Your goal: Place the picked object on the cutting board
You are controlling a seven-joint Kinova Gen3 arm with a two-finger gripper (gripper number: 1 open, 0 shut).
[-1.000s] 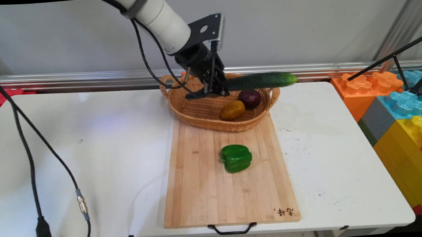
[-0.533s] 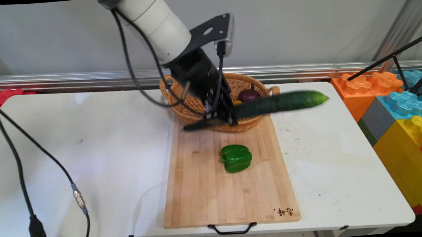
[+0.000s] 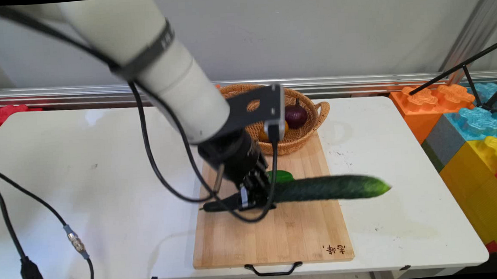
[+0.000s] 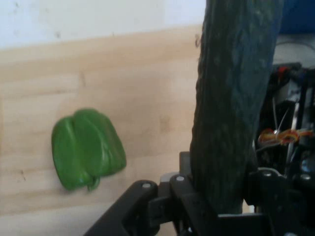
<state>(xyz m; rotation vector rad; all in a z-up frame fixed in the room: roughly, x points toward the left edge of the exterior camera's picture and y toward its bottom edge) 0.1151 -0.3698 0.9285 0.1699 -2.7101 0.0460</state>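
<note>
- Table (image 3: 104, 174) – white; it carries everything below, with black cables lying over its 9 o'clock side.
- Blocks (image 3: 472, 126) – big orange, blue, yellow and grey toy bricks stacked off the table's 3 o'clock end; a few red ones show past the 9 o'clock end.
- Board (image 3: 280, 236) – a pale wooden cutting board lying lengthwise from the table's middle to its 6 o'clock edge, with a black handle at the near end and a small dark stamp in its 5 o'clock corner.
- Basket (image 3: 304, 134) – wicker, at the board's 12 o'clock end, its near rim overlapping the board; the arm hides its 9 o'clock part.
- Cucumber (image 3: 333, 188) – long and dark green, held level above the board; its free tip points to 3 o'clock and reaches out past the board's edge over the bare table. In the hand view it rises from between the fingers to the top edge.
- Gripper (image 3: 258, 195) – clamped on the cucumber near its 9 o'clock end, over the board's middle.
- Pepper (image 4: 86, 150) – green, lying on the board; in the main view only a sliver shows at 12 o'clock of the cucumber, just beside the gripper.
- Onion (image 3: 296, 116) – dark purple, in the basket toward 3 o'clock.
- Potato (image 3: 264, 135) – yellowish, in the basket at 8 o'clock of the onion, mostly hidden by the arm's black bracket.
</note>
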